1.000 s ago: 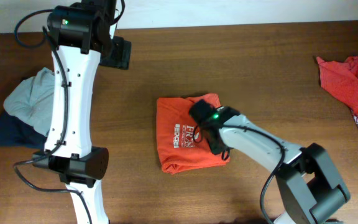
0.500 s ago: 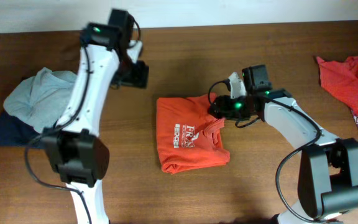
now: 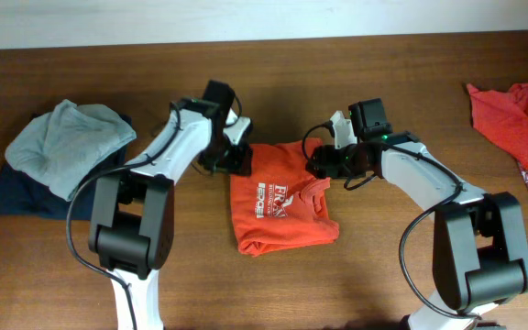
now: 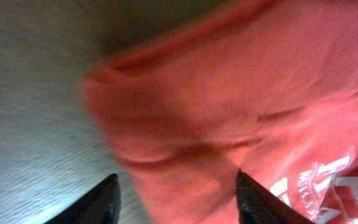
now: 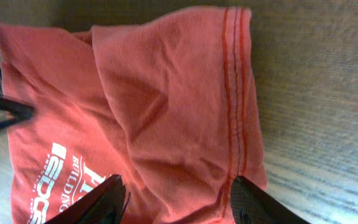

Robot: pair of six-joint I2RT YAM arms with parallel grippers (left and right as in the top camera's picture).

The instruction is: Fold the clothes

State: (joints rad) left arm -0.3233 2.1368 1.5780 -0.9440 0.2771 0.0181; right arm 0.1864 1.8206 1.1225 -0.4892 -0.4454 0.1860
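A folded orange-red T-shirt point(image 3: 278, 203) with a white logo lies on the middle of the table. My left gripper point(image 3: 236, 158) is at its far left corner, jaws open and straddling the cloth edge in the left wrist view point(image 4: 179, 202), where the shirt point(image 4: 229, 106) fills the right part of the frame. My right gripper point(image 3: 324, 163) is at the shirt's far right corner, jaws open over the hemmed edge in the right wrist view point(image 5: 176, 196), where the shirt point(image 5: 154, 106) shows its lettering at lower left. Neither holds cloth.
A grey garment point(image 3: 67, 147) lies on a dark blue one point(image 3: 12, 194) at the left. Another red garment point(image 3: 525, 128) lies at the right edge. The table point(image 3: 392, 73) is dark wood with a white wall behind.
My left arm has swung from the far left down to the shirt's left corner. My right gripper has moved from the shirt's right edge to its far right corner.
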